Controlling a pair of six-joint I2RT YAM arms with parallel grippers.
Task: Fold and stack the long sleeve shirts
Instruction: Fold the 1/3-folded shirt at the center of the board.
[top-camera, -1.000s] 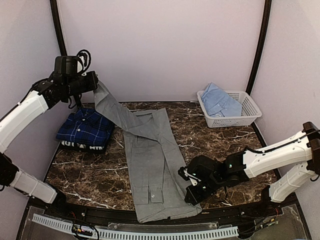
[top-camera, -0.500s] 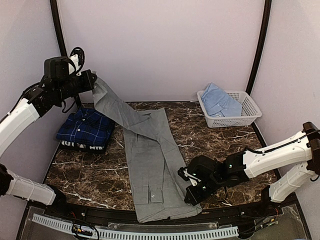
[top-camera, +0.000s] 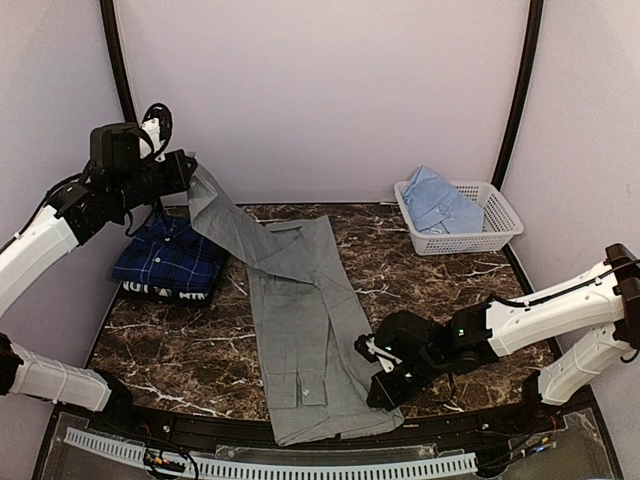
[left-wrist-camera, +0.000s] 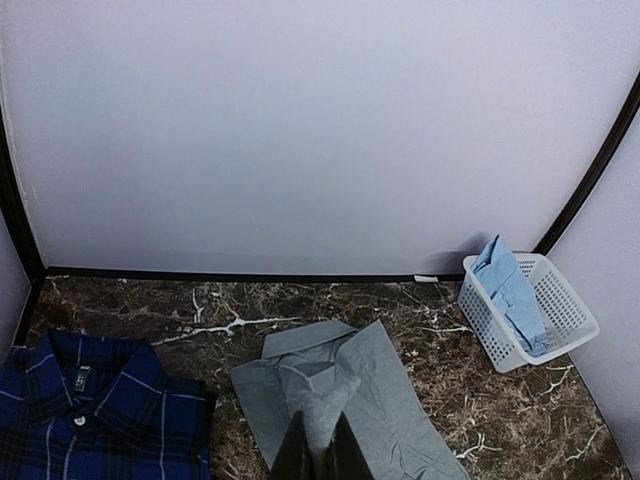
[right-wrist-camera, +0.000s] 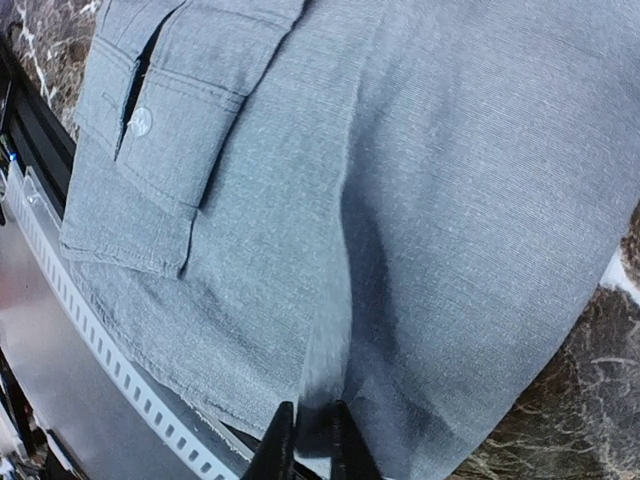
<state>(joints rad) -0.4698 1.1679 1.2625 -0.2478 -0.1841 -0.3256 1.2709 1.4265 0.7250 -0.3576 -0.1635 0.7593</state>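
The grey shirt lies lengthwise down the middle of the table, partly folded. My left gripper is shut on a grey sleeve and holds it high above the table's back left; the pinched cloth shows in the left wrist view. My right gripper is slightly open at the grey shirt's lower right hem, seen close in the right wrist view. The navy plaid shirt lies folded at the left. The light blue shirt sits in the basket.
A white lattice basket stands at the back right of the dark marble table. A perforated white rail runs along the near edge. Pale walls enclose the back and sides.
My left gripper has shifted slightly left and back with the sleeve, then settled a little lower. The right gripper and the shirt's hem have not moved.
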